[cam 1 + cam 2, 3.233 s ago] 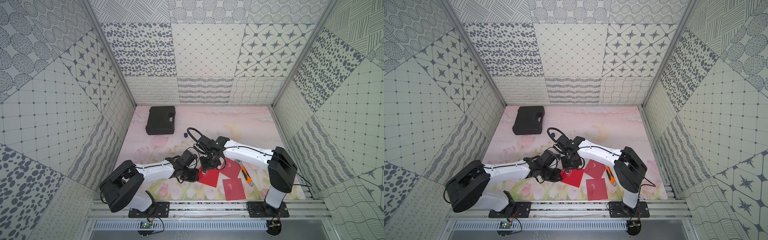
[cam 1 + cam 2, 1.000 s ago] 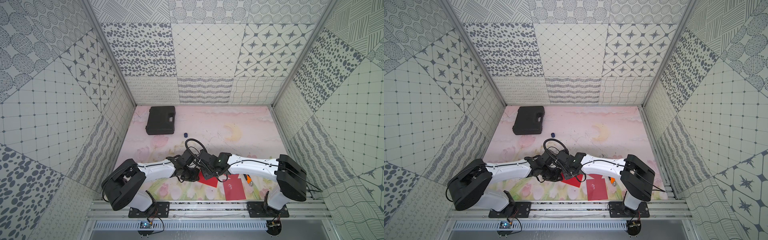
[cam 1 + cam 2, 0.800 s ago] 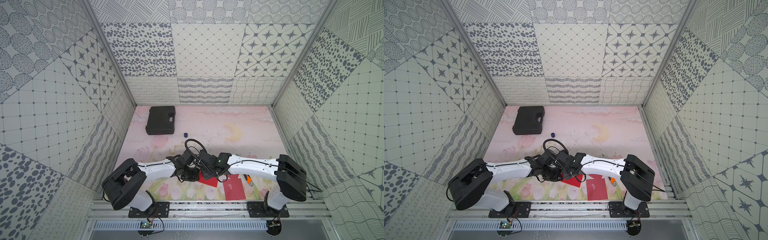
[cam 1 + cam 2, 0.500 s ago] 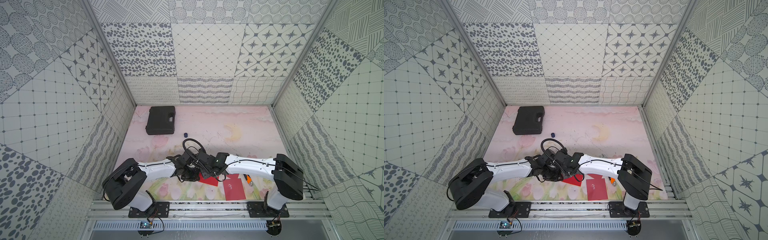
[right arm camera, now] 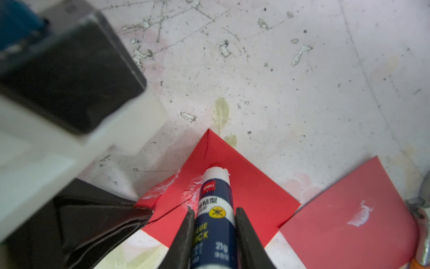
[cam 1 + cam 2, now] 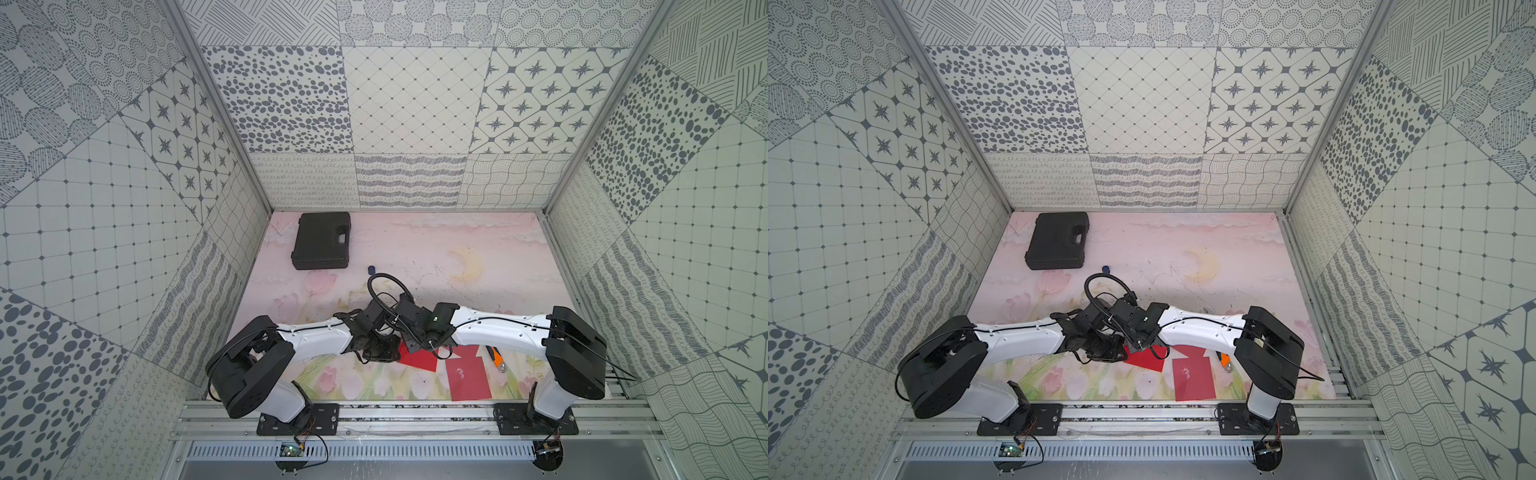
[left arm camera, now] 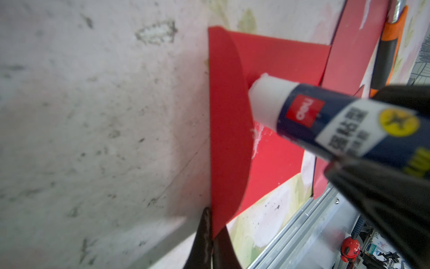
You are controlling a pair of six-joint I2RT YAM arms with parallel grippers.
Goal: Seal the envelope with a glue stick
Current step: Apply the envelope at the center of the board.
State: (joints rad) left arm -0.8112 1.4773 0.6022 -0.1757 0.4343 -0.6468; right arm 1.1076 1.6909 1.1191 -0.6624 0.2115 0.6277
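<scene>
On the scuffed tabletop (image 6: 415,257), right hand (image 5: 214,210) clamps glue stick (image 5: 215,186); left hand (image 7: 210,223) pinches envelope (image 7: 274,58).

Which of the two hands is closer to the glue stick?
Right. The right hand grips the glue stick; the left hand pinches the red envelope at its flap, beside the stick.

You're in a robot test booth here, a lab-type setup and nobody's home: patterned panels (image 6: 415,104) box in every side, arms (image 6: 320,336) are bolted onto an aluminium rail (image 6: 415,419), a printed pink mat (image 6: 415,249) covers the floor, and a bare circuit board (image 6: 291,450) hangs out front.
</scene>
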